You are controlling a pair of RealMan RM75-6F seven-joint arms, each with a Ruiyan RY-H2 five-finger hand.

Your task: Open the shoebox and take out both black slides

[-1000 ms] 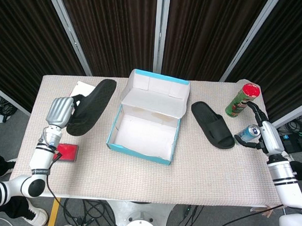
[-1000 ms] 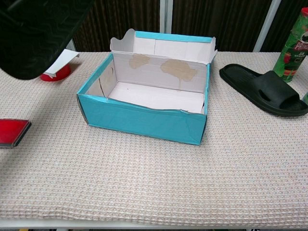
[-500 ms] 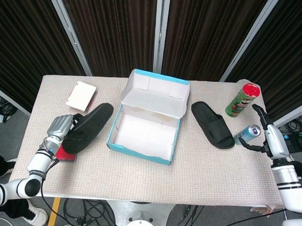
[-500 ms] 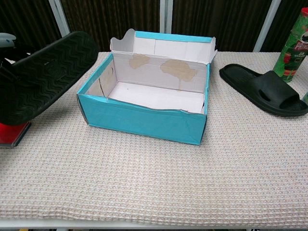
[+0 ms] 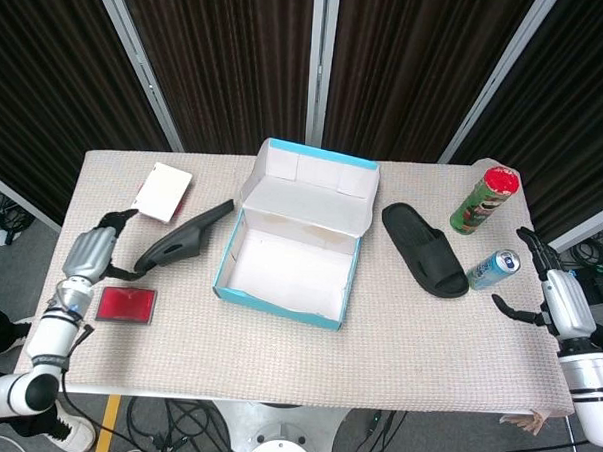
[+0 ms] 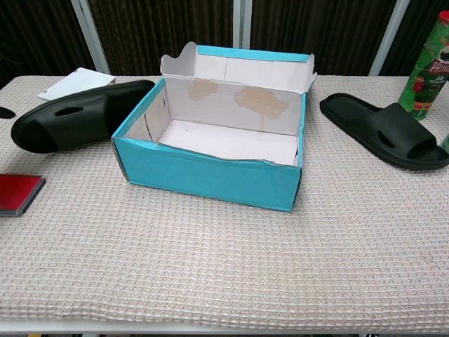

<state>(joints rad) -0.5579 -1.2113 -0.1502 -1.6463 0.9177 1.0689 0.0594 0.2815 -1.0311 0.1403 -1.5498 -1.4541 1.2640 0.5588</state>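
woven table [image 5: 306, 356], left slide [image 5: 186, 236] just beside spread left fingers [image 5: 117, 218], right fingers [image 5: 526, 239] spread, empty

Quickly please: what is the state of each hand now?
Left hand: open, holding nothing, beside the black rubber slide lying left of the box.
Right hand: open, fingers spread, holding nothing, near the blue drink can.

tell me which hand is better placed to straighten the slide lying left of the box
Left, probably. The left hand sits open right beside the left slide, which looks tipped on its edge against the shoebox. The right hand is at the right table edge, past the can, with the box between.
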